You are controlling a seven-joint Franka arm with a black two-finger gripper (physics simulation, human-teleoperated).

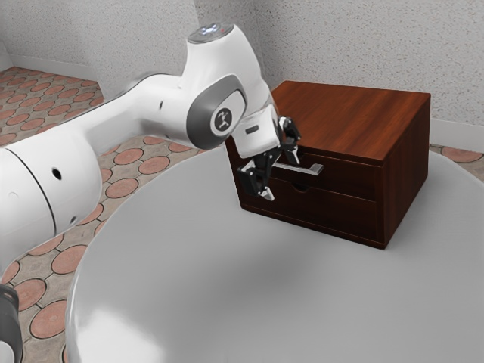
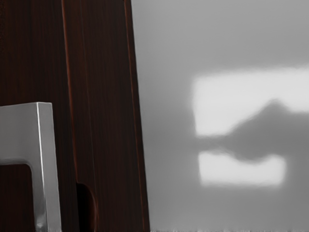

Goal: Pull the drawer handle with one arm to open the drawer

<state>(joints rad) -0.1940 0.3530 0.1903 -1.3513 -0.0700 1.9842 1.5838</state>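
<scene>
Tool [image 1: 274, 157] spread wide, straddles handle [image 1: 304, 170] near its end, clamps nothing. Handle sits on top drawer [image 1: 344, 175] of cabinet [image 1: 355, 113] at tabletop [image 1: 227, 302] far side; drawer looks shut. Risks:
- Off-centre grip, so pull likely skews drawer and jams it.
- Tool slips off bar end if pull starts unclamped.
- Cabinet slides instead of drawer opening.
</scene>
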